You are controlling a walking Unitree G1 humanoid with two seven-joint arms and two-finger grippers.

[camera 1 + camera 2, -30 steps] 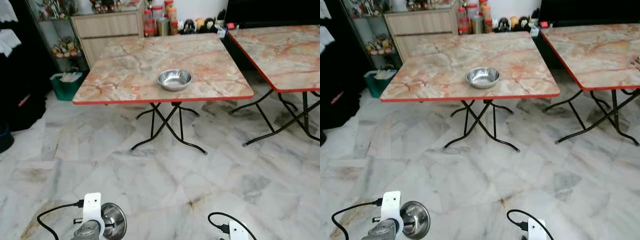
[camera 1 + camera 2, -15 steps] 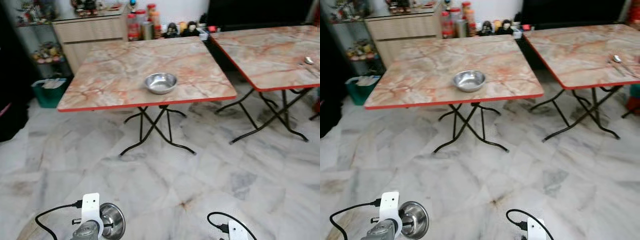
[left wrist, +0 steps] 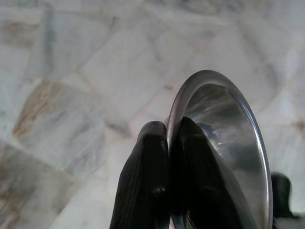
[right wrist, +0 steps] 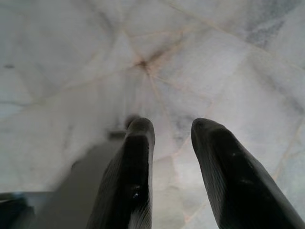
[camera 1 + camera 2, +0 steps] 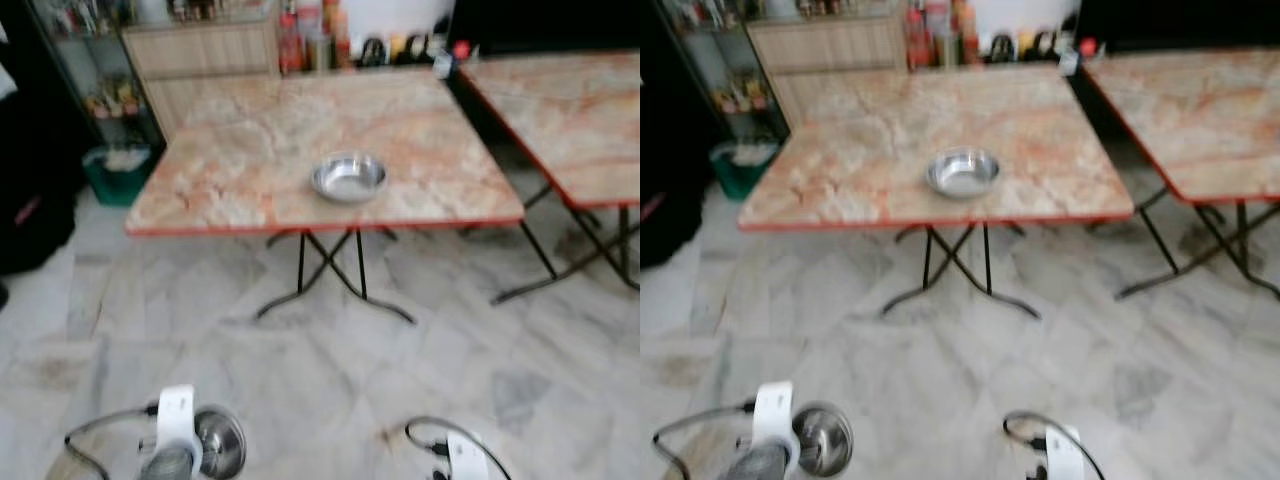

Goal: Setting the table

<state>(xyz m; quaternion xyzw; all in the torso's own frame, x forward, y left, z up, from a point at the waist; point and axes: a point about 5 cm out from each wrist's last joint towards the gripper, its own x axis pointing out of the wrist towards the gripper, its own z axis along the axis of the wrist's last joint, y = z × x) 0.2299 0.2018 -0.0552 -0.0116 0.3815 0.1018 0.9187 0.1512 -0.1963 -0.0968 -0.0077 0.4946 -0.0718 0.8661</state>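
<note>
Now the table (image 5: pixel 250 200) sits more in the middle of the head views and looks blurry, so the camera has swung while the robot walks; the steel bowl on the table (image 5: pixel 348 177) has not moved. Down low, the left gripper (image 3: pixel 172 138) is pinched tight on the rim of a second steel bowl (image 3: pixel 228 138), and the right gripper (image 4: pixel 167 131) hangs over the floor with its fingers apart, holding nothing. To do this well, I think the robot should walk close, lift the bowl level, and set it down beside the other one, not on it.

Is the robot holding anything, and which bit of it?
Yes. The left gripper pinches a steel bowl by its rim. The right gripper is open, holding nothing.
</note>
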